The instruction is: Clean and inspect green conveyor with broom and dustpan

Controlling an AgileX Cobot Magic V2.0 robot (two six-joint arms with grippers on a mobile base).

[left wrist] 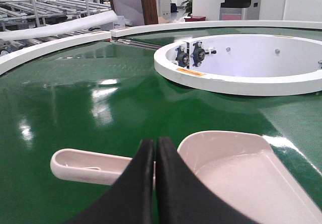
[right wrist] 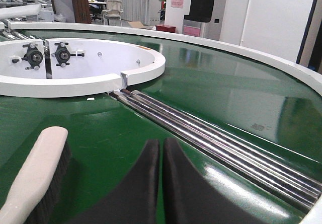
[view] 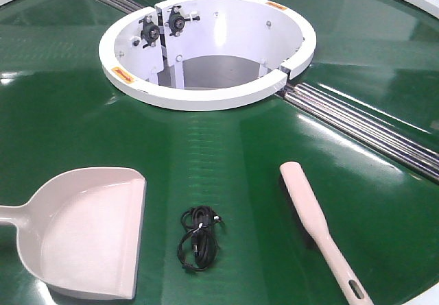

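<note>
While the left hand (left wrist: 154, 142) and right hand (right wrist: 162, 142) are each closed, empty, the broom (view: 321, 228) and dustpan (view: 92, 233) lie untouched, so all sweeping is left.

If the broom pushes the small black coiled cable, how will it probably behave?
The black cable looks thin and loosely coiled, so it is probably floppy and light. On the glossy green conveyor it would likely slide, perhaps uncoiling.

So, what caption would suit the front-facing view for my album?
Dustpan, coiled black cable and broom lie apart on the green conveyor.
</note>
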